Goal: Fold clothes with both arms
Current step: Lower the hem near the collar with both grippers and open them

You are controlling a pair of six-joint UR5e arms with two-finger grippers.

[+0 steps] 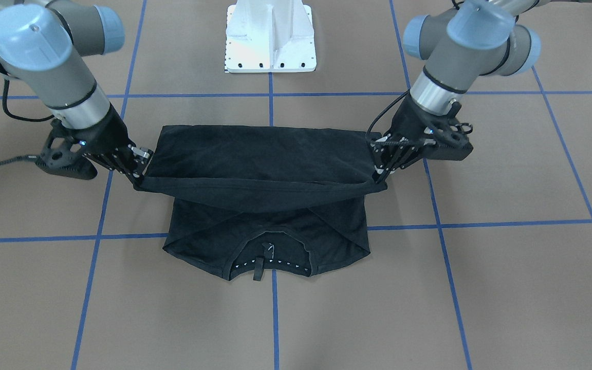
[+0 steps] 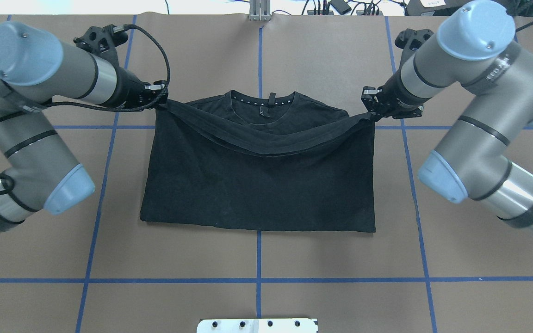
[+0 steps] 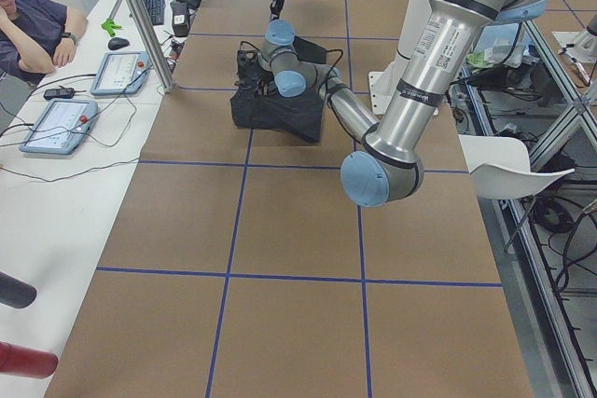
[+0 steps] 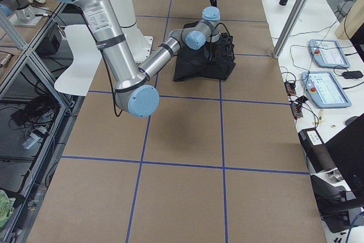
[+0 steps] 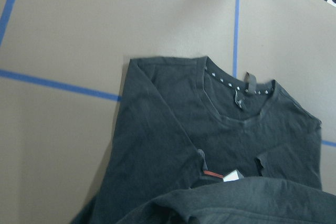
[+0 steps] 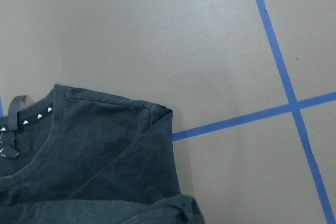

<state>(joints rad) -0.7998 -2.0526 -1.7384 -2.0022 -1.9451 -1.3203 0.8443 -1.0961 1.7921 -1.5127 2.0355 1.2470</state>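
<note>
The black T-shirt (image 2: 257,185) lies flat on the brown table, with its collar (image 2: 266,99) and white triangles at the far side from the robot. Its hem edge is lifted and hangs in a sagging band between the two grippers, just short of the collar. My left gripper (image 2: 160,104) is shut on the hem's left corner. My right gripper (image 2: 369,111) is shut on the right corner. In the front-facing view the shirt (image 1: 260,159) stretches between the left gripper (image 1: 378,177) and the right gripper (image 1: 139,180). Both wrist views look down on the collar end (image 5: 210,145) (image 6: 89,156). The chest print is hidden.
The white bolted pedestal base (image 1: 270,36) stands at the robot's side of the table. Blue tape lines (image 2: 257,280) grid the brown surface. A side table with tablets (image 3: 56,123) and a seated person (image 3: 28,25) is beyond the far edge.
</note>
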